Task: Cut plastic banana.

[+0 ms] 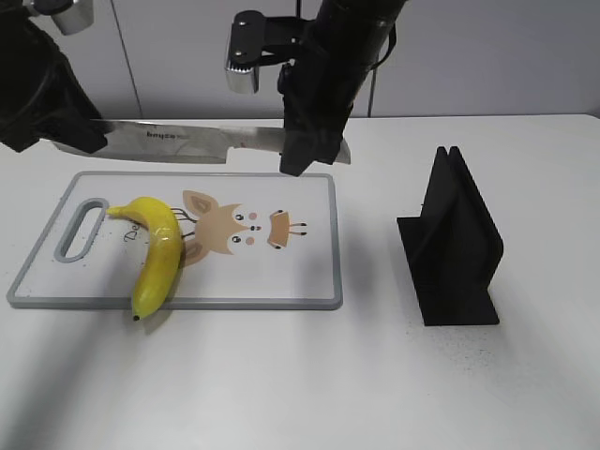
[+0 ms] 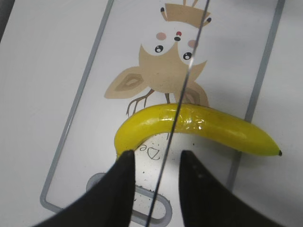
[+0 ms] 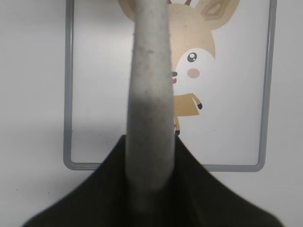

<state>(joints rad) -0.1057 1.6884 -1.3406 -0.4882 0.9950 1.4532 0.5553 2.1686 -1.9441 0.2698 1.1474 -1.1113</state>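
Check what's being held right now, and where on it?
Long steel kitchen knife: right gripper pinches the handle; left gripper straddles the other end, grip unclear.

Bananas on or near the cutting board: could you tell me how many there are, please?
1. The plastic banana lies on the cutting board's left part, its dark tip overhanging the front edge. No others show.

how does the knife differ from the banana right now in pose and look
The knife is held in the air above the cutting board, gripped at one end by the right tool, with the left tool still closing around the other; the banana lies on the board, untouched. The knife is straight, flat and silvery; the banana is curved, rounded and glossy yellow. The knife runs along the board's long side, the banana across it, tip past the near edge. Both are long and narrow.
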